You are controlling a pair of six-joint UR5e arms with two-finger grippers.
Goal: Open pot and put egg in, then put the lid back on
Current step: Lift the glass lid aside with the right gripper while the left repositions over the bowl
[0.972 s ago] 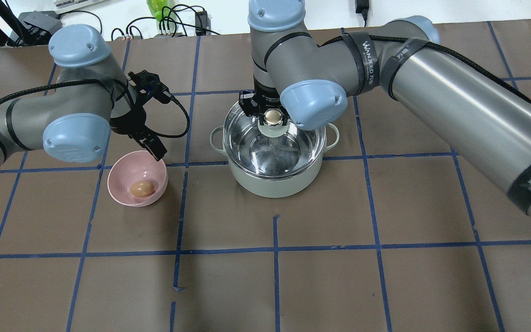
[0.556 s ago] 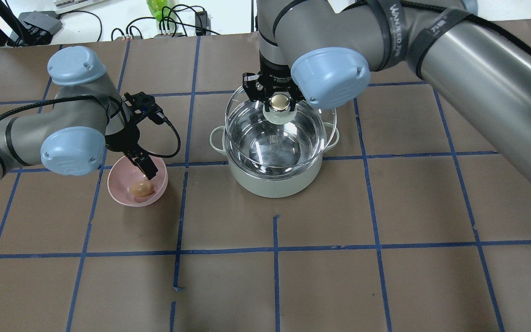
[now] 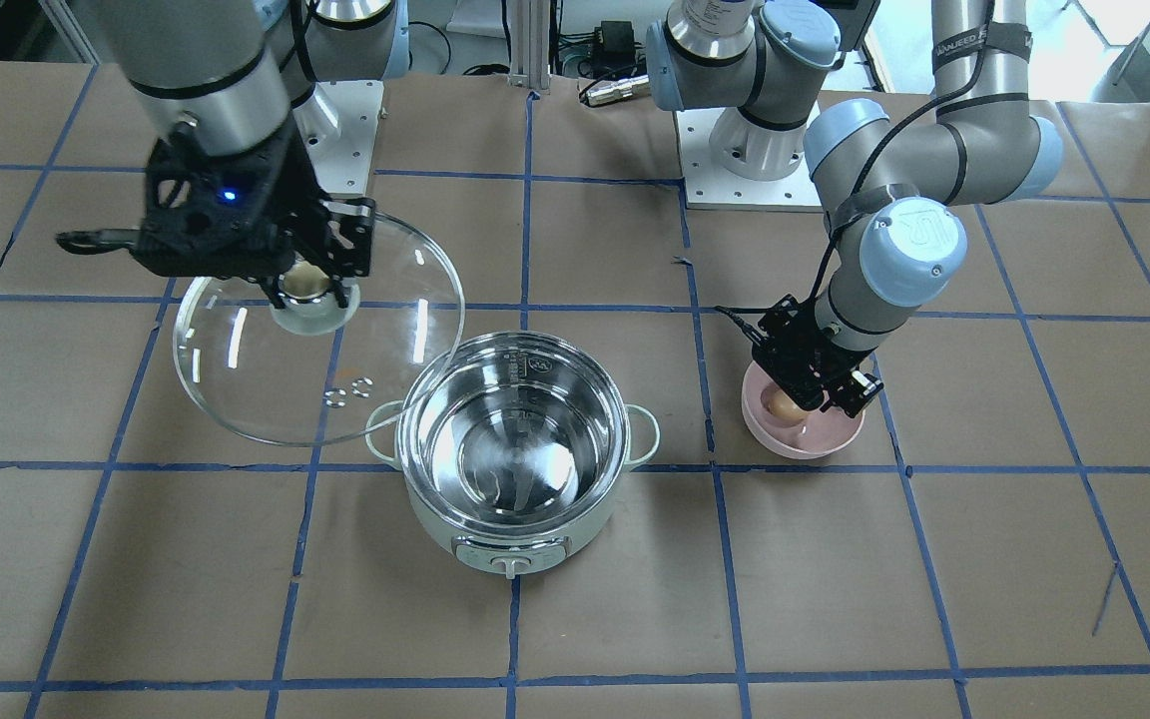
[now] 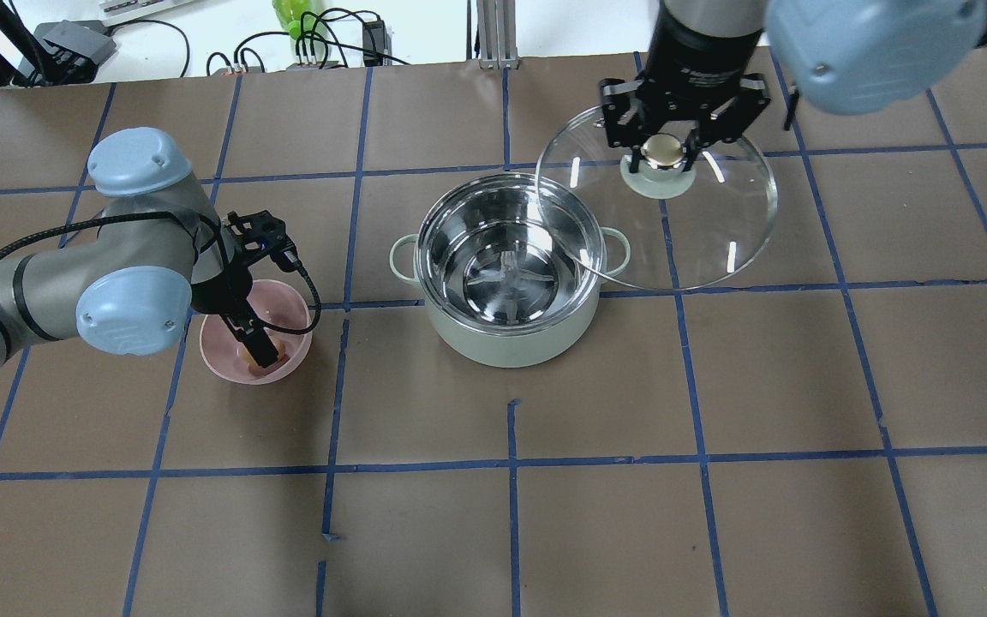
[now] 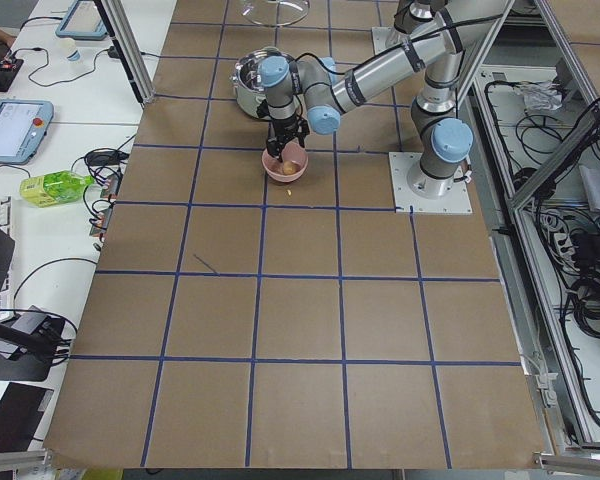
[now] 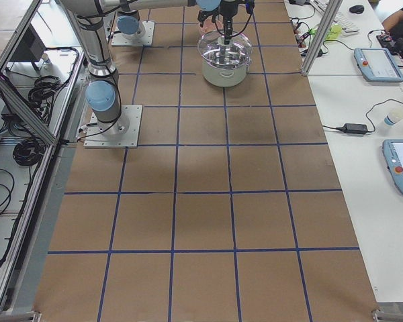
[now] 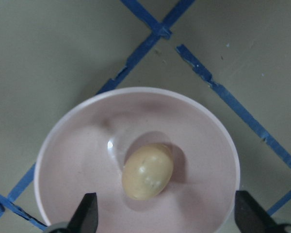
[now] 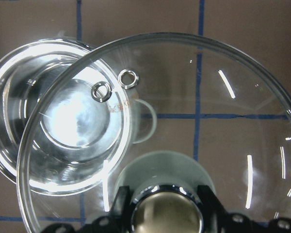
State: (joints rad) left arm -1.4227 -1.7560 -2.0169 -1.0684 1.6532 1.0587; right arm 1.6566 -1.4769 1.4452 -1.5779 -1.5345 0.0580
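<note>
We have the right gripper (image 4: 663, 156) clamped on the knob of the lid (image 4: 716, 240), holding it aloft just right of the open pot (image 4: 506, 343). Left of the pot, the left gripper (image 4: 260, 347) hangs wide open, fingers still above the egg (image 7: 148, 171) in the pink bowl (image 7: 63, 160).

Brown table (image 4: 716, 386) gridded with blue tape (image 4: 690, 460), carrying a pot and a bowl.

In the overhead view the pale green pot (image 4: 506, 343) stands upright just above the middle of the frame, astride a horizontal tape line. The pink bowl (image 4: 218, 360) sits to its left, apart from it, beside a crossing of the lines. In the front-facing view two white mounting plates (image 3: 705, 190) (image 3: 360, 105) lie flat at the top of the frame. A short tape stub ends below the pot.
</note>
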